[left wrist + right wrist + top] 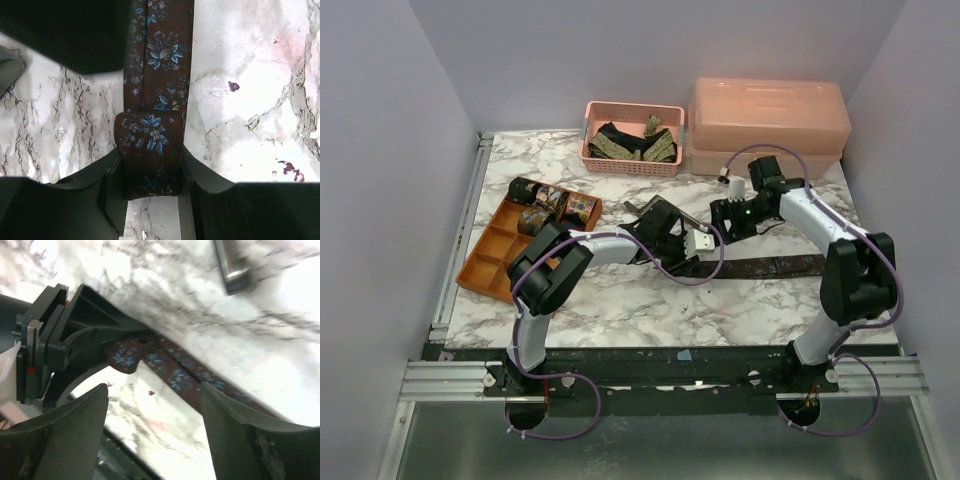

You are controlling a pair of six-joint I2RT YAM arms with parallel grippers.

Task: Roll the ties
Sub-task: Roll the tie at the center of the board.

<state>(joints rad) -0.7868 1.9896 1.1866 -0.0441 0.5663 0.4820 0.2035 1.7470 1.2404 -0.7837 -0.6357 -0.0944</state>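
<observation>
The marble bench [620, 300] carries everything. A dark brown tie [162, 60] with blue flowers lies flat along the middle of the bench, and the other places are given from this tie. Behind its right part stands a pink lidded box [768, 115]. Well to its left lies an orange tray [485, 265] with compartments, and rolled ties [552, 200] sit in the rear ones. Behind its left end stands a pink basket [605, 160] with loose ties [635, 145] inside. The left jaws are partly closed on the folded-over end of the brown tie, one finger touching each edge. The right jaws stand wide apart near that end and hold nothing. A grey metal bar [232, 265] lies behind the tie.
</observation>
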